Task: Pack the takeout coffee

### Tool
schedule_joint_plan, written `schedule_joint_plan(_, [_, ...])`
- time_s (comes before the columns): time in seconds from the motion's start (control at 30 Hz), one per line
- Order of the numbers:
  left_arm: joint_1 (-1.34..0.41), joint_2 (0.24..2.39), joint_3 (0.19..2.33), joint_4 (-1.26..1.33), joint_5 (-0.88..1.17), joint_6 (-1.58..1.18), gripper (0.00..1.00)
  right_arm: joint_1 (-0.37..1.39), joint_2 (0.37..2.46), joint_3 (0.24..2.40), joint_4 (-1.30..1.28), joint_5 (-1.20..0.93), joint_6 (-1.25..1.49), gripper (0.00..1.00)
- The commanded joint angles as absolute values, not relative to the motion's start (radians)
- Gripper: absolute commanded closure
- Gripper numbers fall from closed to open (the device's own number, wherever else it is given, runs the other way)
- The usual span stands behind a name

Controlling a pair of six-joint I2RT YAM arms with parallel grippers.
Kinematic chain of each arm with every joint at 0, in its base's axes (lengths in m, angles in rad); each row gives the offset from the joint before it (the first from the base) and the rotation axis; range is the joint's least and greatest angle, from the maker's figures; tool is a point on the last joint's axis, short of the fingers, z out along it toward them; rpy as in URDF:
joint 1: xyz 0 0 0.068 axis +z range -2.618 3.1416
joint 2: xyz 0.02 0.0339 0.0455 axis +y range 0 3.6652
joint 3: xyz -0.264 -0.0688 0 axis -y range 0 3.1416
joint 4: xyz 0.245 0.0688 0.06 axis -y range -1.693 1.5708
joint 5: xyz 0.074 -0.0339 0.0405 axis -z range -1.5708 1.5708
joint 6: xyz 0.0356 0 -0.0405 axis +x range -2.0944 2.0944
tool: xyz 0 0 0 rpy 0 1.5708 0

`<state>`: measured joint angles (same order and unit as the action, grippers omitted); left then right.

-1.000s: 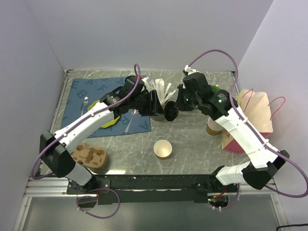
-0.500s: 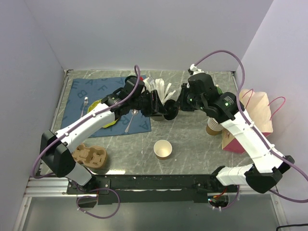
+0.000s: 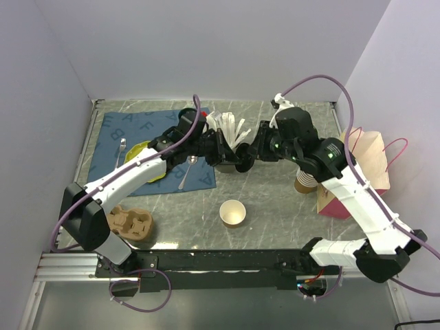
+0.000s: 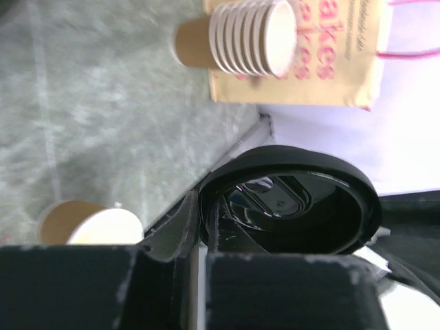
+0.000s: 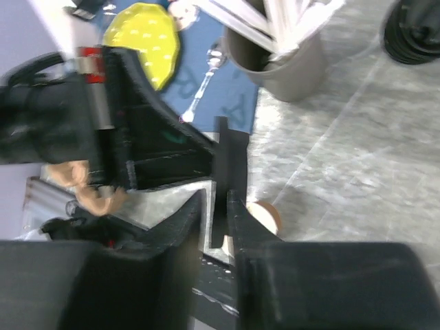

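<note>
The takeout coffee is out of view; no capped cup shows. A lidless tan paper cup [image 3: 233, 213] stands at the table's front middle, also seen as the cup [image 4: 89, 223] and the cup [image 5: 265, 213]. Above the table's middle, a black lid [image 3: 242, 163] hangs between both arms. My left gripper [image 3: 232, 157] is shut on the lid's rim [image 4: 289, 199], its jaws [image 4: 199, 206] pinching the edge. My right gripper [image 3: 256, 152] faces it; its fingers [image 5: 218, 206] stand slightly apart around the lid's edge [image 5: 232, 158], with a sliver of light beside it.
A stack of tan cups [image 3: 304, 180] lies beside a paper bag [image 3: 368, 165] at the right. A grey holder of white cutlery [image 3: 230, 134] stands behind the grippers. A blue mat [image 3: 137, 144] with a yellow piece [image 3: 148, 161], a cardboard carrier [image 3: 130, 223], and stacked black lids [image 5: 412, 34] are here too.
The left gripper has closed on the black lid that the right gripper held out. The right fingers have parted a little. The left arm moved slightly closer to the right one.
</note>
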<state>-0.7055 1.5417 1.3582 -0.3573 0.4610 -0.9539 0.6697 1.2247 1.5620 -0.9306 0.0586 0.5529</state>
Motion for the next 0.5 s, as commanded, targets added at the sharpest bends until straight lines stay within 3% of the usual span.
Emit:
schedule_joint_plan(0.0, [-0.713,1.496,1.332,-0.206,0.659,-1.006,0.98,0.675,1.151,1.516,-0.747,-0.075,0.493,0.58])
schedule_joint_plan(0.1, [-0.701,1.483,1.309,-0.129,0.785,-1.043,0.99,0.676,1.072,1.451,-0.634,-0.104,0.422,0.47])
schedule_joint_plan(0.3, [-0.681,1.45,1.209,0.11,1.018,-1.159,0.99,0.675,0.859,1.25,-0.347,-0.115,0.273,0.44])
schedule_joint_plan(0.47, [-0.666,1.419,1.143,0.308,1.112,-1.29,0.99,0.669,0.773,1.14,-0.259,-0.119,0.229,0.45])
